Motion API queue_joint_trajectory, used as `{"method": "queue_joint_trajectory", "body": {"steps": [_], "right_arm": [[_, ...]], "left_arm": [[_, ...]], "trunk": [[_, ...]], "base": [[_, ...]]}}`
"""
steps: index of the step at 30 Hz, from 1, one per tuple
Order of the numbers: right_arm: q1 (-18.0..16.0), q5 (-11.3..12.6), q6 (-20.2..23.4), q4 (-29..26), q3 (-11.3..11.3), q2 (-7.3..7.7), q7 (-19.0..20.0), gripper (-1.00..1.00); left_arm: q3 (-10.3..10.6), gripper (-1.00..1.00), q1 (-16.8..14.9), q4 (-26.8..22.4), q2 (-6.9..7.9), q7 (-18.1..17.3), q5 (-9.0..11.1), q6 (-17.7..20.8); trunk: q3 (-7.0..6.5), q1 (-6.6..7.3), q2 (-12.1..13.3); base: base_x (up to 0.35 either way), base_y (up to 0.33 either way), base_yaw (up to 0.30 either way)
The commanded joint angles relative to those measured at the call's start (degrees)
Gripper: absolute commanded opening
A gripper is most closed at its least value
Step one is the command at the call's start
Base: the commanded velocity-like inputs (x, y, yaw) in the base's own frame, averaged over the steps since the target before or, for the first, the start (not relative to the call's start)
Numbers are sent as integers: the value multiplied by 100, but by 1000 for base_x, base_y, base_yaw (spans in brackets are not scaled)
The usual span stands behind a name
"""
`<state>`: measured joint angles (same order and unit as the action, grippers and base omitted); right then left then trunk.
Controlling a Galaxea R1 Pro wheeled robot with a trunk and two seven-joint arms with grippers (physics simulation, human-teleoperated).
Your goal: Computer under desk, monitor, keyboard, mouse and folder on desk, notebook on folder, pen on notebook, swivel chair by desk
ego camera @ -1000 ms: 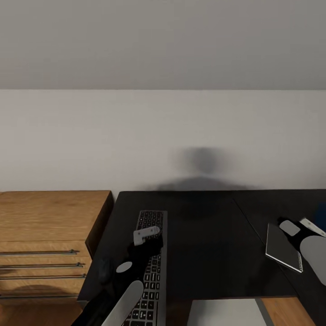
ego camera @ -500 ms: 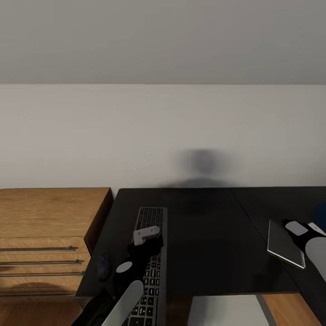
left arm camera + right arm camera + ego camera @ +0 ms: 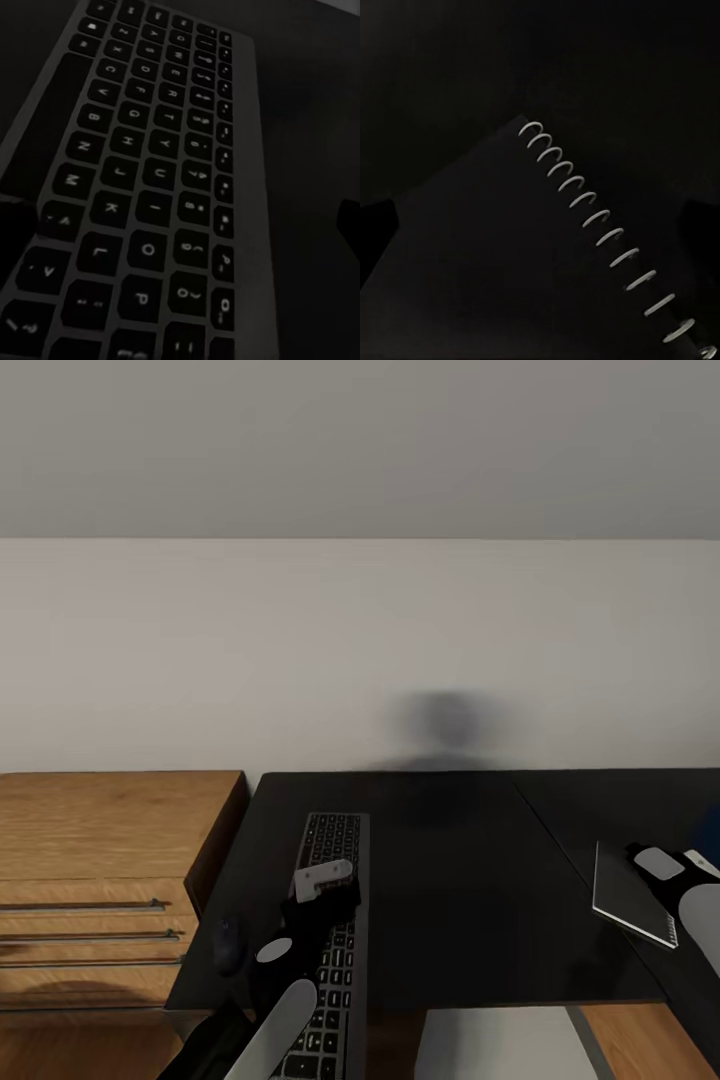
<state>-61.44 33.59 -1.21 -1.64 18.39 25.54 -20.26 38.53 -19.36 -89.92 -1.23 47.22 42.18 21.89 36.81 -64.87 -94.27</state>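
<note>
L gripper [image 3: 322, 895] over keyboard [image 3: 335, 870], R gripper [image 3: 640, 880] by notebook [image 3: 625, 892]; grip states unclear

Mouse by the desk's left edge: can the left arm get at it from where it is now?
Probably yes. The mouse lies bare on the desk, just left of the keyboard, with nothing on it or between. The left end effector hovers over the keyboard close beside it, so a short sideways move should do.
</note>
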Motion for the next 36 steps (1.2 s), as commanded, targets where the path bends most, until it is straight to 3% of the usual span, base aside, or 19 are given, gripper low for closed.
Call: {"method": "queue_joint_trajectory", "body": {"steps": [1,8,36], "right_arm": [[0,83,4,85,200,1,3,100],[0,86,70,85,198,3,4,100],[0,86,138,155,200,-31,-5,100]], "left_arm": [[5,100,-6,-8,0,39,27,23],[5,100,-7,-8,0,40,27,22],[1,100,-6,-8,9,33,27,26]], "trunk": [[25,-23,-43],[151,-177,-324],[133,-177,-324]], "base": [[0,0,0],[0,0,0],[0,0,33]]}}
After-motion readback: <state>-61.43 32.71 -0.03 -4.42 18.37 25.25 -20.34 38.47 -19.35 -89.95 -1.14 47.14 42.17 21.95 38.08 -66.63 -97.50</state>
